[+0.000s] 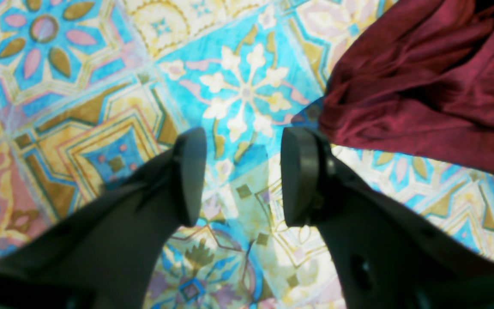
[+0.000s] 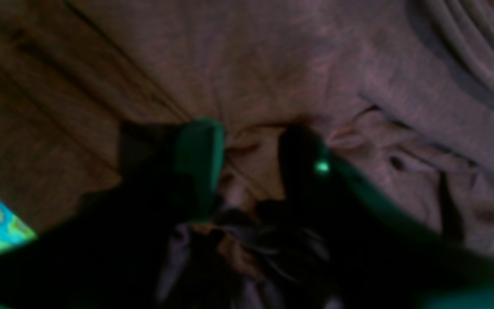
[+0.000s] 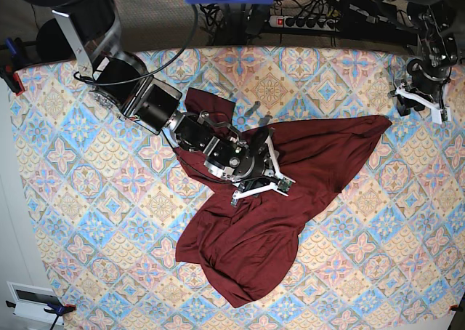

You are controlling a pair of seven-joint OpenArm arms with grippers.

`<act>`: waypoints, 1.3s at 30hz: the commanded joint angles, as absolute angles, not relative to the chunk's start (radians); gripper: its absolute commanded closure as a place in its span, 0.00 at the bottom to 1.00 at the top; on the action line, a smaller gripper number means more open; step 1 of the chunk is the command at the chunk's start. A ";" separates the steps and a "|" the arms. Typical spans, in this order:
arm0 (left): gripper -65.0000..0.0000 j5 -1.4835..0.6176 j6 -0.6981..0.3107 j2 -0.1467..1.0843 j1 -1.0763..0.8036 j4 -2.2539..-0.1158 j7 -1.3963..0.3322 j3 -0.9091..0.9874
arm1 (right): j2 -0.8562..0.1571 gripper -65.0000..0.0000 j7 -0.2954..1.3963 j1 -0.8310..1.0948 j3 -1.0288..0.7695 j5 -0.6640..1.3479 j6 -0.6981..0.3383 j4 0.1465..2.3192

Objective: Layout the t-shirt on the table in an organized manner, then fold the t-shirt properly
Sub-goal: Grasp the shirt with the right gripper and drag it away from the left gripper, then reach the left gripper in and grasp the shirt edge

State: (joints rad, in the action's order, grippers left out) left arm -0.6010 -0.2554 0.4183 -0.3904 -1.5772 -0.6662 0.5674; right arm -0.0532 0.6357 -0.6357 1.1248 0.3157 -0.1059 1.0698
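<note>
left wrist: left gripper [image 1: 238, 176] hanging open beside the t-shirt [image 1: 427, 81]. right wrist: right gripper [image 2: 251, 171] parted over bunched cloth, grip unclear. base: t-shirt crumpled mid-table [image 3: 65, 177]; layout underway; next, pulling corners outward.

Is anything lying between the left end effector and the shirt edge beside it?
Nothing visible does. In the left wrist view, the left end effector hangs open over bare table, and the t-shirt edge lies just past one fingertip with only patterned cloth between them.
</note>
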 commanded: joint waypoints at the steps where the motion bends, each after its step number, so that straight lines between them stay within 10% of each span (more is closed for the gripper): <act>1: 0.57 -0.607 -0.257 0.440 -0.387 -1.595 -0.648 0.575 | -0.064 0.80 0.622 -0.665 1.107 0.312 -0.105 1.087; 4: 0.57 -0.607 -0.257 0.440 -0.386 -1.595 -0.648 0.575 | -0.093 1.00 0.622 -0.664 1.035 0.309 -0.105 1.158; 28: 0.57 -0.601 -0.257 0.446 -0.292 -1.666 -0.648 0.361 | -0.521 1.00 0.631 -0.228 0.398 0.317 -0.104 1.732; 39: 0.57 -0.601 -0.259 0.570 -0.265 -1.793 -0.642 0.085 | -0.555 1.00 0.625 -0.113 0.245 0.389 -0.102 1.748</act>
State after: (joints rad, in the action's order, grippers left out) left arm -0.5983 -0.2581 0.5610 -0.2718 -1.7813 -0.6579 0.0769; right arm -0.5381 0.6502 -0.0956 0.2577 0.3916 -0.1051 1.7336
